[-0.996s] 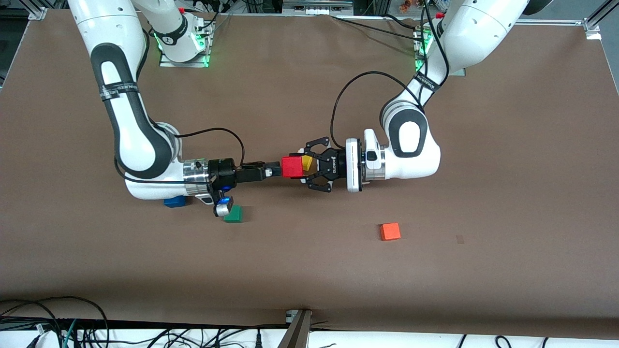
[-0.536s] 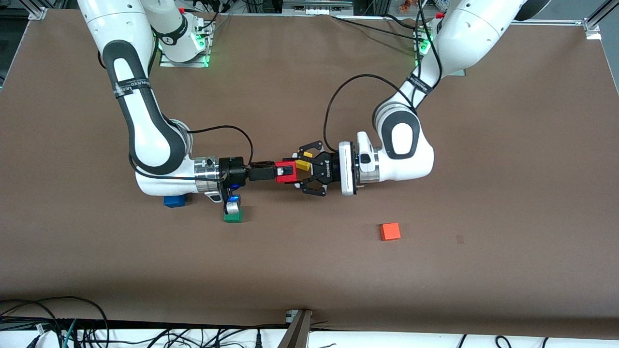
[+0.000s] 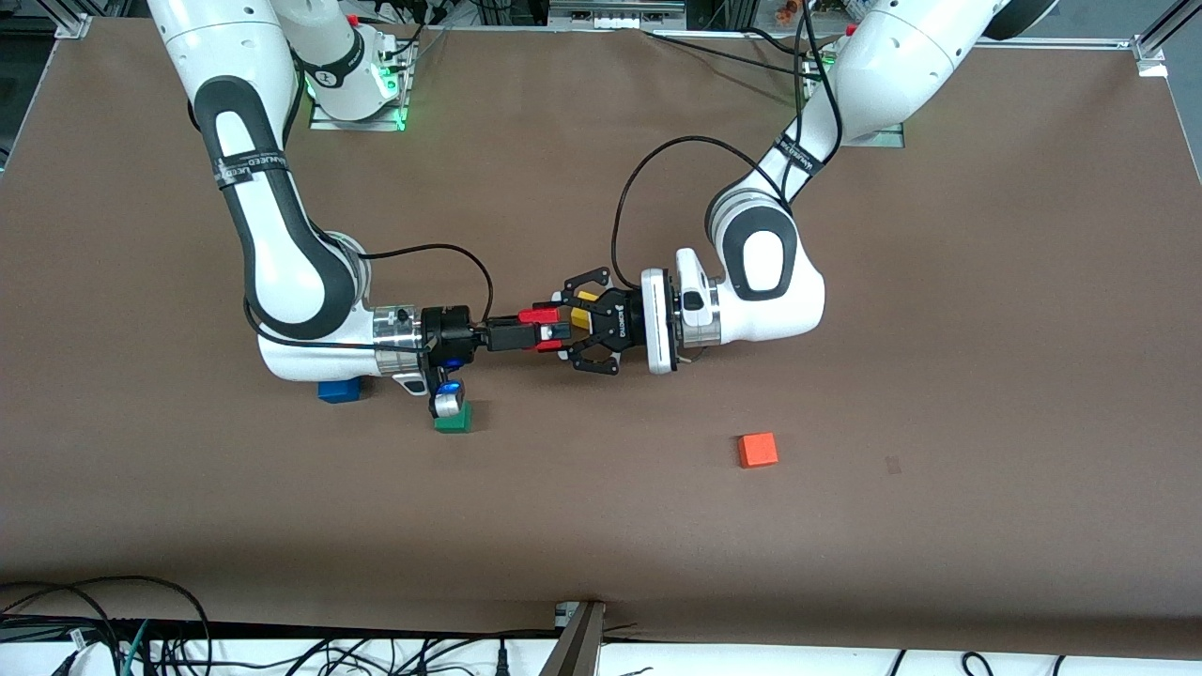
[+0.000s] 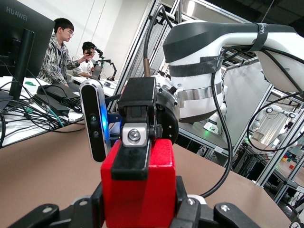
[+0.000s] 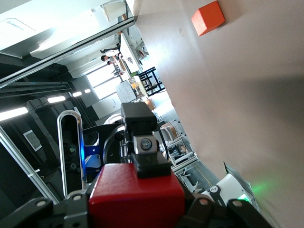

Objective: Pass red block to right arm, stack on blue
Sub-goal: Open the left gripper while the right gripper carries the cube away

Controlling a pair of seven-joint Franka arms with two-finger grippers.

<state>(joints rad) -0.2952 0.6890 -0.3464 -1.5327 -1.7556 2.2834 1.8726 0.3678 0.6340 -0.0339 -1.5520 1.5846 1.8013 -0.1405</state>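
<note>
The red block (image 3: 545, 313) is held in the air over the middle of the table. My left gripper (image 3: 566, 329), the black claw, is shut on it. My right gripper (image 3: 549, 330) meets it from the right arm's end and is shut on the same block. In the left wrist view the block (image 4: 142, 190) fills the space between my claw's links, and one slim right finger (image 4: 134, 152) lies along its top. The other right finger is hidden. The block also shows in the right wrist view (image 5: 135, 199). The blue cube (image 3: 338, 391) sits on the table, partly hidden under the right wrist.
A green cube (image 3: 454, 419) lies just under the right wrist camera, beside the blue cube. A yellow cube (image 3: 581, 319) shows through the claw's links. An orange-red cube (image 3: 757, 450) lies nearer the front camera, toward the left arm's end; it also shows in the right wrist view (image 5: 208, 17).
The left arm has carried the red block toward the right arm's end, sliding it in between the right gripper's fingers. The right arm moved in at first, then held still.
</note>
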